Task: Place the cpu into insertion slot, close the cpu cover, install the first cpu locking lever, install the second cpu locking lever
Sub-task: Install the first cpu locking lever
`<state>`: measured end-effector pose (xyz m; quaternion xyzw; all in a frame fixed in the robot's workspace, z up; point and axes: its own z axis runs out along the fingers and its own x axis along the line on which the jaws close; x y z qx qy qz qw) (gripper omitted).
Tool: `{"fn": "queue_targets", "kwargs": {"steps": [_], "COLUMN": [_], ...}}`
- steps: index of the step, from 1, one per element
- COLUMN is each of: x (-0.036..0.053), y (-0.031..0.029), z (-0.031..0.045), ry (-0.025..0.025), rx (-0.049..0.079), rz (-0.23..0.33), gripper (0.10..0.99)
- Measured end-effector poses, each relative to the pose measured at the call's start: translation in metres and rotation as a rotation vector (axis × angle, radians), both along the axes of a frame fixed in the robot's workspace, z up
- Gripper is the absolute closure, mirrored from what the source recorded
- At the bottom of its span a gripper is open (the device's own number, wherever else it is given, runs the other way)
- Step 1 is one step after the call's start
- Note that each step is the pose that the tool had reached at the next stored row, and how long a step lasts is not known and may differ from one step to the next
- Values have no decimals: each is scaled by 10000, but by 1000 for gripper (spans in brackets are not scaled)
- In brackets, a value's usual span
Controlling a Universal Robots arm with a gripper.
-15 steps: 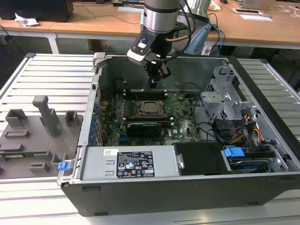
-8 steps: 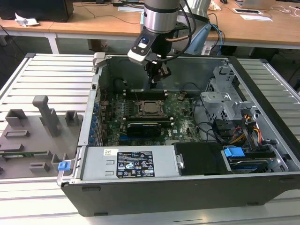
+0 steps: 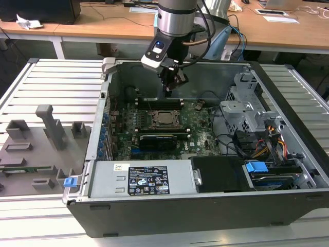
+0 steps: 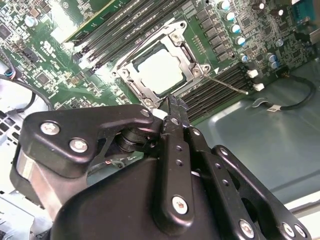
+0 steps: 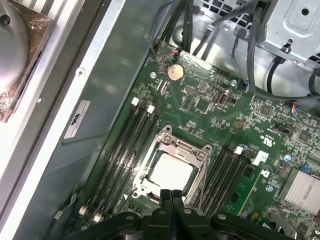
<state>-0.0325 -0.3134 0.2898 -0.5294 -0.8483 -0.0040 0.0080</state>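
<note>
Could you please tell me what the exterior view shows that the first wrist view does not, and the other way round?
Exterior view: the robot arm, the power supply with its label, and grey fixtures on the slatted table beside the computer.
First wrist view: a coin battery on the board and a white sticker on the case wall.
Both: the chip seated inside its metal cover, the memory slots alongside, and the shut tool close to the chip.

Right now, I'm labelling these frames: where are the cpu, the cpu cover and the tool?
cpu [image 5: 170, 172], first wrist view, middle of its pale metal top.
cpu cover [image 5: 183, 146], first wrist view, one bar of its frame.
tool [image 5: 171, 192], first wrist view, between its fingertips.
</note>
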Motion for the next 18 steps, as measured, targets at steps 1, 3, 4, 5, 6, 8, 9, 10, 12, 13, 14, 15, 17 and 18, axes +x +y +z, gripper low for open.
{"fn": "queue_targets", "kwargs": {"steps": [1,3,4,5,6,8,9,10,12,13,14,15,17,18], "x": [0,0,0,0,0,0,0,0,0,0,0,0,0,0], "y": [0,0,0,0,0,0,0,0,0,0,0,0,0,0], "z": [0,0,0,0,0,0,0,0,0,0,0,0,0,0], "ry": [0,0,-1,0,0,0,0,0,0,0,0,0,-1,0], "rx": [0,0,0,0,0,0,0,0,0,0,0,0,0,0], "rz": [49,163,228,274,339,491,533,618,706,768,806,854,1059,1116], "gripper": [980,980,980,980,980,980,980,980,980,980,980,980,980,980]}}
